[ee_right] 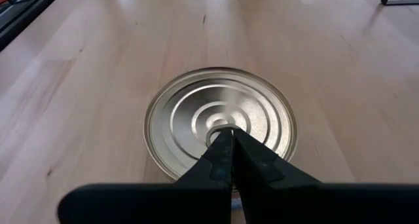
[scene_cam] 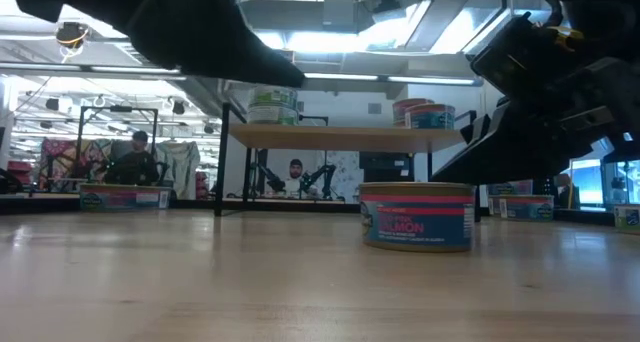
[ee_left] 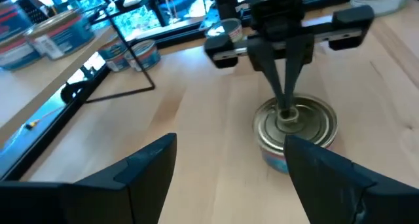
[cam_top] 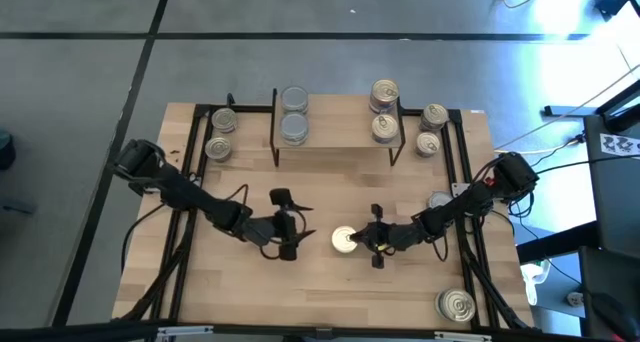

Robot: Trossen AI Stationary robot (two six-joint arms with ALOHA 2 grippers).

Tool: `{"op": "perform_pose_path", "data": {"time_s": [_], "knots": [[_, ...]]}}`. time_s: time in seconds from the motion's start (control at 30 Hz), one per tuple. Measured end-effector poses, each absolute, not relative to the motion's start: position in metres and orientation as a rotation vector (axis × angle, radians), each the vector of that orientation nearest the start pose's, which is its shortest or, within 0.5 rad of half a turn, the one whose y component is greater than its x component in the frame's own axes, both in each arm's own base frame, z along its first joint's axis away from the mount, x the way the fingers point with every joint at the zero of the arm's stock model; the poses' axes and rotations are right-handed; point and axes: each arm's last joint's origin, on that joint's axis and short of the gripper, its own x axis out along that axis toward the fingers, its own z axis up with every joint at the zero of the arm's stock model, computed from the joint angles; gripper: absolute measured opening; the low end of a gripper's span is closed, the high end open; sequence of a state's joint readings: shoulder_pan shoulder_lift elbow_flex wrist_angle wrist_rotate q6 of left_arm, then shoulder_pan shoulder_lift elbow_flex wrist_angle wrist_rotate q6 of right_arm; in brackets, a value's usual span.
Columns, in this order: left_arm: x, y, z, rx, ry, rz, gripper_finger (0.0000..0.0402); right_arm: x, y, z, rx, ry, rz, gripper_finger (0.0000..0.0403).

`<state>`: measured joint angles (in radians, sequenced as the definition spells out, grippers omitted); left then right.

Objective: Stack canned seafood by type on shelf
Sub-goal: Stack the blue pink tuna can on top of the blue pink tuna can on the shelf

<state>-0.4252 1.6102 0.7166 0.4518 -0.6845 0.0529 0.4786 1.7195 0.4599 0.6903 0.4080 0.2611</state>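
Salmon can (cam_top: pixel 344 240) standing upright on the counter (cam_top: pixel 320 292), centred between the side edges and nearer the front edge, pull-tab face up. Right end effector (cam_top: pixel 366 240): fingers clenched together, gripping the can's pull tab, tips pressed on the centre of the can's top. Left end effector (cam_top: pixel 297 230): released, fingers spread, just beside the can on its left, not touching. Shelf (cam_top: pixel 335 142) at the back edge carries cans at both ends: two silver-grey cans (cam_top: pixel 294 114) at its left end, two gold-lidded cans (cam_top: pixel 385 110) at its right end. Further cans stand near the back corners and the front right corner.
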Motion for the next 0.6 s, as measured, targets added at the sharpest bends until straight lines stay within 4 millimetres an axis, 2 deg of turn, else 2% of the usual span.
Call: {"op": "perform_pose_path", "data": {"time_s": [0.33,0.6], "knots": [[0.322,-0.127,0.163,0.403,0.455,0.174,0.028,0.225,0.107,0.092,0.071,0.438,0.011,0.0014],[0.34,-0.134,0.149,0.558,0.501,0.135,0.028,0.222,0.109,0.092,0.063,0.428,0.006,0.0014]]}}
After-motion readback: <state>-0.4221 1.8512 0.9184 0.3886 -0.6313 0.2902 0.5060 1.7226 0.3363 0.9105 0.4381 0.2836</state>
